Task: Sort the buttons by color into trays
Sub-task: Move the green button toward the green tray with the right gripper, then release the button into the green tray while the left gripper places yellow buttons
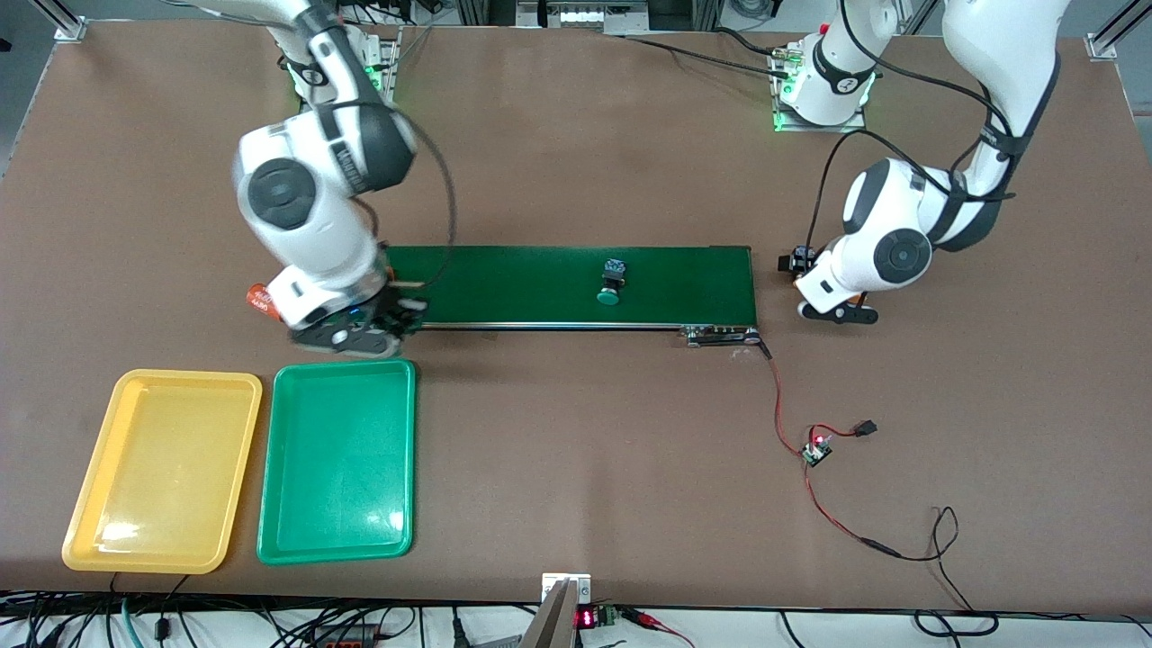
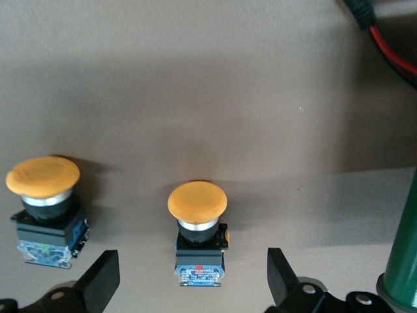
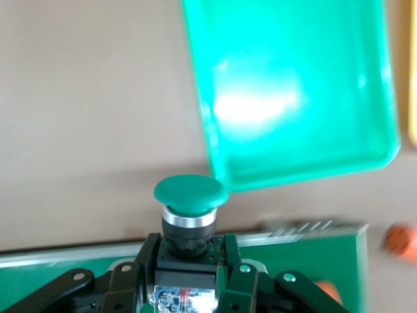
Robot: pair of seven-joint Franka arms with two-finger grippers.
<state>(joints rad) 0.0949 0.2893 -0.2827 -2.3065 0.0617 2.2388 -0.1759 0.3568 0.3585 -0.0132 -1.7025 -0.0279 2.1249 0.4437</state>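
Over the belt (image 1: pixel 576 286) end beside the green tray (image 1: pixel 338 461), right gripper (image 3: pixel 189 274) jaws clamp 1 green button (image 3: pixel 190 215), cap pointing toward the tray. Left gripper (image 2: pixel 192 277) moves, jaws wide, straddling a yellow button (image 2: pixel 198 228).

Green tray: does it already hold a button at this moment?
No. The green tray lies bare, and the right gripper holds a green-capped button above the table beside it.

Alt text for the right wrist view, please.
The right gripper is shut on a green-capped button, cap up, above the belt's edge. The green tray lies empty on the brown table close by.
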